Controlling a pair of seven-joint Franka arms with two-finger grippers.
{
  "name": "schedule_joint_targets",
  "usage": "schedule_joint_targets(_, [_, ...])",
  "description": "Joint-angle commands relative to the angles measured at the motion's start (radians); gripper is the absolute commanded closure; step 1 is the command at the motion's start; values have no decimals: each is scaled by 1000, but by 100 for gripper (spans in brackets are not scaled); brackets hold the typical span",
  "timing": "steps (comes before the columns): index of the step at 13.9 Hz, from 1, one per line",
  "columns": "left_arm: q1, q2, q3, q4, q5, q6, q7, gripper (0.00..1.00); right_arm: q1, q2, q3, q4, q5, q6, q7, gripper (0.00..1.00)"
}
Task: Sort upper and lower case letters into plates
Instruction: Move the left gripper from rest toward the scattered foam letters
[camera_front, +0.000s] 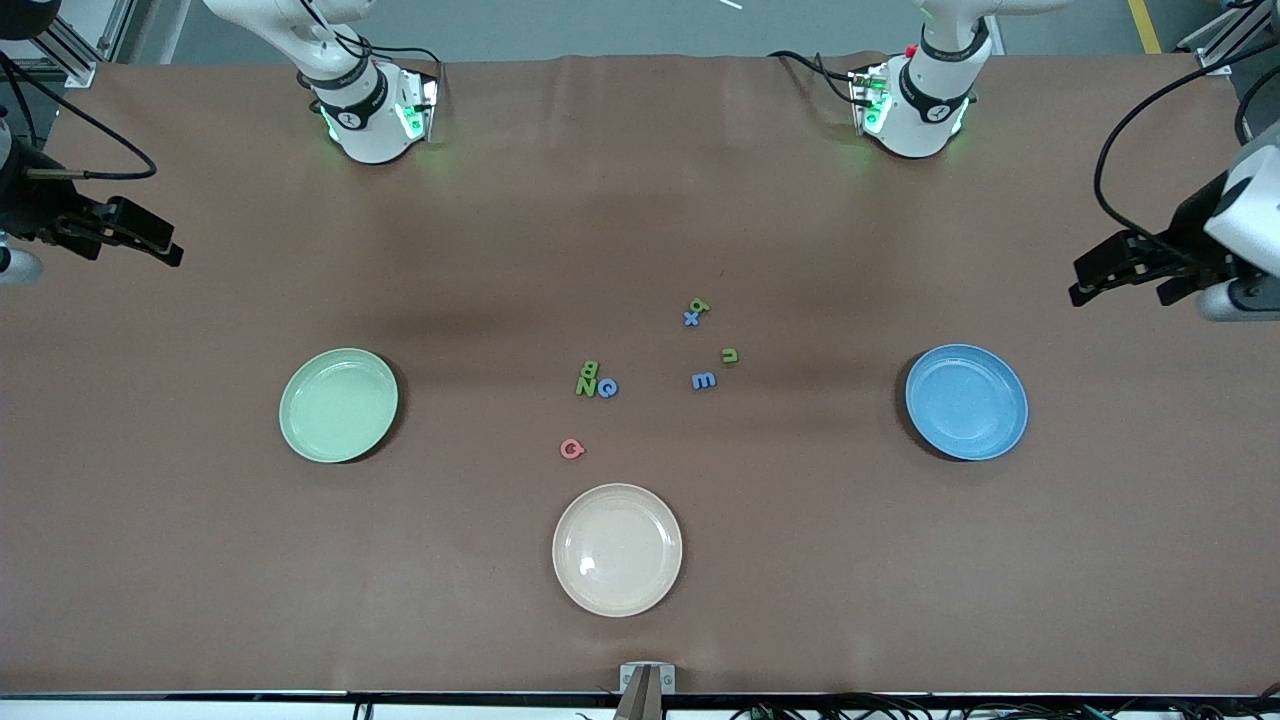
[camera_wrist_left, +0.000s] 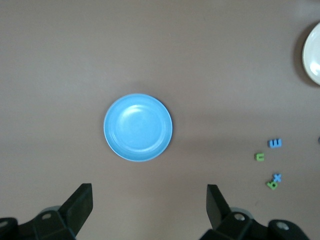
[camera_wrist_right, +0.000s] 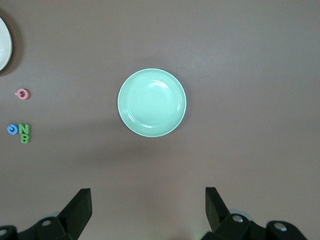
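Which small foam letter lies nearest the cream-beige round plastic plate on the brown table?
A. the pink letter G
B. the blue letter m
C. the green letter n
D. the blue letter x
A: in the front view the small pink foam letter G lies just above the rim of the cream-beige round plastic plate, while every other letter sits farther from the front camera.

- Cream-beige plate (camera_front: 617, 549): round, shallow, upright on the table, nearest the front camera, midway between the arms' ends.
- Brown table cover (camera_front: 200, 560): spans the tabletop, lightly creased.
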Motion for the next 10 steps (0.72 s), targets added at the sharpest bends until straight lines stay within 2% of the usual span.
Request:
schedule_joint_targets(1, [-18,30,-21,11,-14,-74,-10,0,3,-28,-3,-28,0,15,-35,0])
schedule_joint_targets(6, [-38,45,-38,8,-14,-104,-19,0,5,-28,-5,-28,-10,15,-35,0])
schedule_joint_targets(10, [-99,79,-83,-3,-24,-79,-147,0,5,-28,-5,-28,-10,13,-35,0])
